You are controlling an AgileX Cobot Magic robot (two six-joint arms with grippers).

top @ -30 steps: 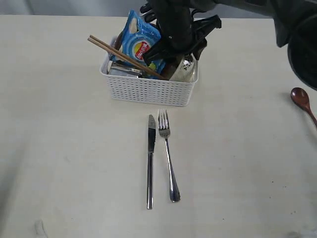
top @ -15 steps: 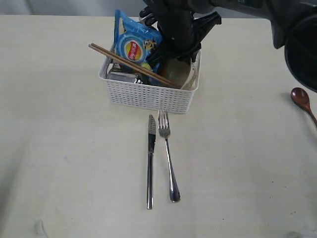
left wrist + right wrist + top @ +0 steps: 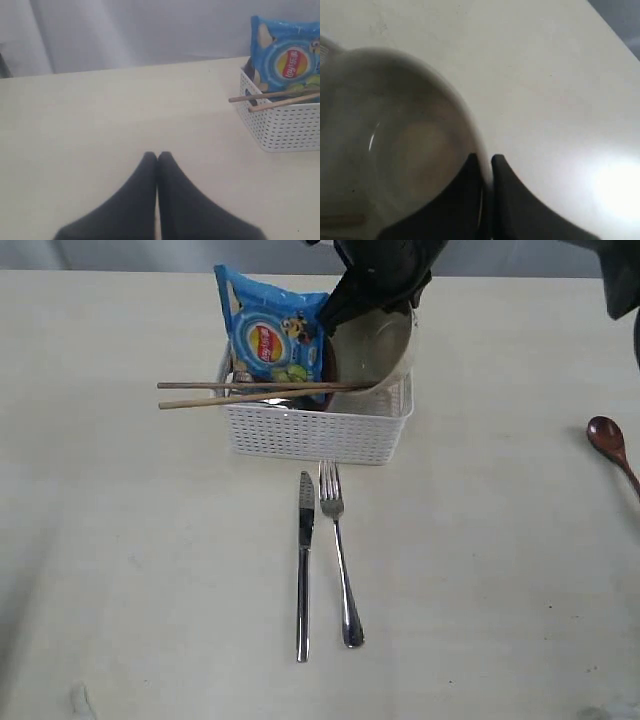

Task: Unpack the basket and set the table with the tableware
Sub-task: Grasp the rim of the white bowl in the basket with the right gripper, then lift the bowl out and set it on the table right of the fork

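Observation:
My right gripper [image 3: 484, 159] is shut on the rim of the off-white bowl [image 3: 375, 348], which hangs tilted above the right end of the white basket [image 3: 318, 432]. In the exterior view the gripper [image 3: 385, 285] sits over the basket's back edge. Two wooden chopsticks [image 3: 255, 392] lie across the basket's top, sticking out to the left; they also show in the left wrist view as chopsticks [image 3: 272, 98]. A steel knife [image 3: 303, 565] and fork [image 3: 339, 552] lie side by side on the table [image 3: 120, 540] in front of the basket. A dark red spoon [image 3: 610, 443] lies at the far right. My left gripper [image 3: 157, 156] is shut and holds nothing, high over bare table left of the basket [image 3: 280, 125].
A blue chip bag [image 3: 268, 335] stands upright in the basket's left half, also seen as the chip bag [image 3: 287, 57] in the left wrist view. A dark reddish rim [image 3: 328, 365] shows between bag and bowl. Grey wall runs behind the table's far edge.
The right gripper closed on the bowl's rim and began to lift it out of the basket. The basket shifted, the chip bag tipped more upright, and the chopsticks swung to lie level across the basket.

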